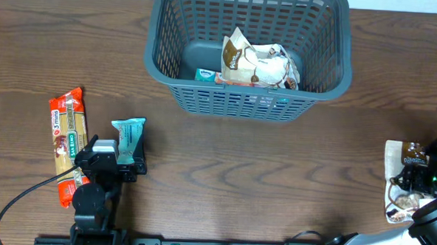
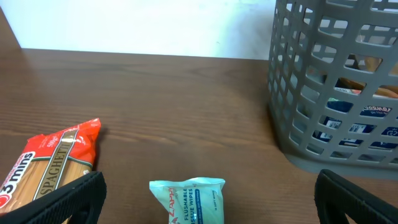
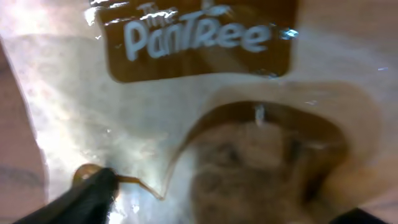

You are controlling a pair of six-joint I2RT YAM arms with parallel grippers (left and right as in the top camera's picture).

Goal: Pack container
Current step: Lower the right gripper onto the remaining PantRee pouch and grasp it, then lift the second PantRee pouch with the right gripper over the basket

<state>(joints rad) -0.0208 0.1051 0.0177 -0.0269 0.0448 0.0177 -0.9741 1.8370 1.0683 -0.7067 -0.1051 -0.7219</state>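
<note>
Filling the view under the right claw [image 3: 230, 208], blurred PanTree packet [image 3: 205, 106], edges cropped.

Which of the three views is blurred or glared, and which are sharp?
Overhead: sharp, evenly lit, container lattice crisp. Left wrist: sharp, wipes packet lettering readable, wall behind washed out white. Right wrist: too close to the snack pouch, soft focus, glare across its upper left.

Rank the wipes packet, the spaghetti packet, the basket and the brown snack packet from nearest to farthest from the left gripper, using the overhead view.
From the left gripper:
1. wipes packet, just ahead of it.
2. spaghetti packet, on its left.
3. basket, far side, middle.
4. brown snack packet, right edge.
</note>
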